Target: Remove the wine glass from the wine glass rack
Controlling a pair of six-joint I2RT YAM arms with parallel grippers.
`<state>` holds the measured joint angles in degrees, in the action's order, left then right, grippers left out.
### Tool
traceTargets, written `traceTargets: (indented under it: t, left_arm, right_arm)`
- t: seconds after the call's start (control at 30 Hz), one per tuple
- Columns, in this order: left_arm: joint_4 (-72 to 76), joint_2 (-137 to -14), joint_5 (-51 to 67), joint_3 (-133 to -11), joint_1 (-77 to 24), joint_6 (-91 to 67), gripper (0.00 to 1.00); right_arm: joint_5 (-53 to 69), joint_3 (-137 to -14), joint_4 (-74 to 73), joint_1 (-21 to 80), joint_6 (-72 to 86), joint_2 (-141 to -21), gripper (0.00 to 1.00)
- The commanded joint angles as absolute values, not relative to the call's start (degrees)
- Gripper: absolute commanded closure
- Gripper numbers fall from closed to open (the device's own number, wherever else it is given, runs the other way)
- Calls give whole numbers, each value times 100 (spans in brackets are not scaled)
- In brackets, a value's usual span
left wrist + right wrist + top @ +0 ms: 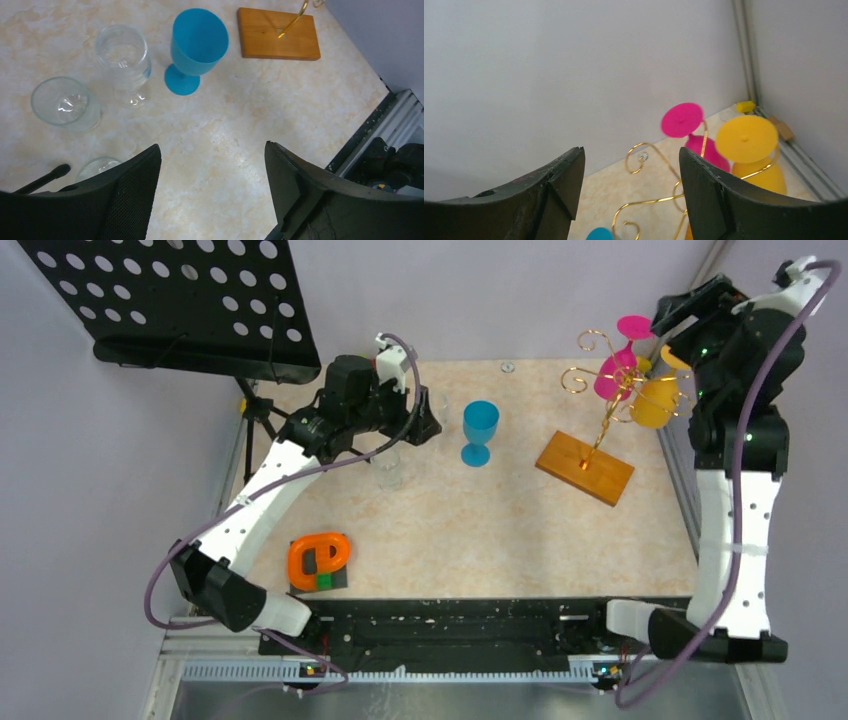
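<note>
The wine glass rack (603, 428) stands at the back right, a gold pole on a wooden base (585, 468). A pink wine glass (618, 370) and a yellow wine glass (657, 400) hang upside down from its curled arms (649, 200). In the right wrist view their round feet, pink (682, 120) and yellow (746, 138), face me. My right gripper (631, 152) hovers open high up in front of the rack, touching nothing. A blue wine glass (479, 432) stands upright on the table. My left gripper (212, 150) is open and empty over bare table near the blue glass (197, 47).
Three clear glasses (122, 57) (65, 102) (97, 165) stand left of the blue one, close to my left fingers. A black music stand (170, 300) fills the back left. An orange tape dispenser (320, 560) lies front left. Walls close in behind and to the right of the rack.
</note>
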<state>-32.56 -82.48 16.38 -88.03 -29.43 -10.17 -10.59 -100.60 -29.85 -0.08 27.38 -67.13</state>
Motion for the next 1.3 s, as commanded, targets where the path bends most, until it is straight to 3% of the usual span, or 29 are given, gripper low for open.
traceTargets:
  t: [0.0,0.17,0.4,0.8,1.0,1.27]
  left_arm:
    - [-2628,-8023,2321,-8528,-2961,-1160,20]
    - [-2332,-7718,2551,-8220,-2971,-1254,19]
    - [-2224,-7501,2707,-8028,-2974,-1261,19]
    - [-1944,-7232,2792,-7698,-2979,-1222,19]
    - [-1904,-7173,2817,-7613,-2979,-1162,19]
    - [-1872,-7201,2757,-7573,-2975,-1160,19]
  right_arm:
    - [350,-10551,-3560,-1478,2788,-7400,36]
    - [1853,-9926,-3054,-2968,3597,-7411,41]
    - [3063,-9406,-2760,-3814,4083,-7753,39]
    - [3932,-9076,-2448,-3841,4427,-8098,40]
    - [4284,-8864,-1865,-3825,4821,-8160,62]
    - [4148,-8794,-1922,-3728,4743,-8240,63]
